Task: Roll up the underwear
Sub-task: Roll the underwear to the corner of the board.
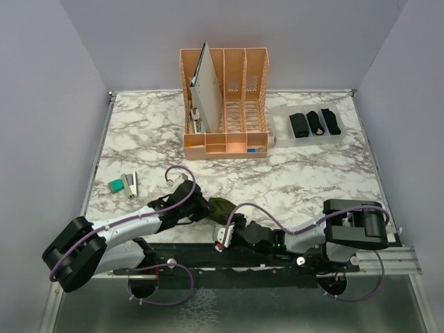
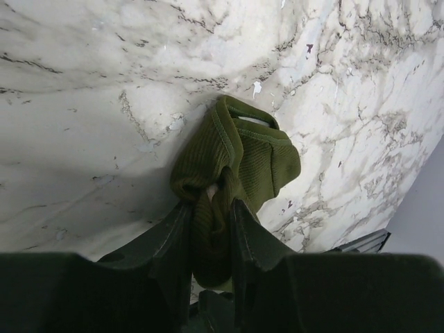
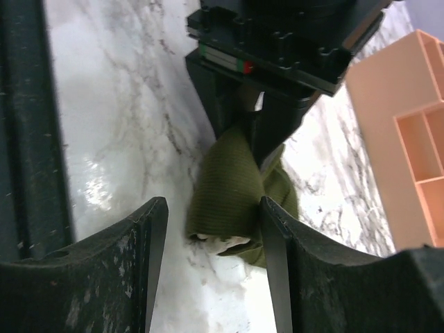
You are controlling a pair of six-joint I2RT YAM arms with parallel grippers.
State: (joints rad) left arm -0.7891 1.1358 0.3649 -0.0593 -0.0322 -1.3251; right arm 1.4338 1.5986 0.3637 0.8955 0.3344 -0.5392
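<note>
With the left fingers (image 2: pixel 170 253) pinched narrow on one end of the olive-green underwear (image 2: pixel 239 163), a half-bunched bundle lying on the marble tabletop (image 2: pixel 97 104) near its front edge, the right fingers (image 3: pixel 142 263), standing apart and gripping nothing, should probably close on the loose opposite end so the roll tightens evenly.

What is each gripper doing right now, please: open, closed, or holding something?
The left gripper is closed on the olive-green underwear.
The right gripper is open, its fingers apart at the cloth, holding nothing.
</note>
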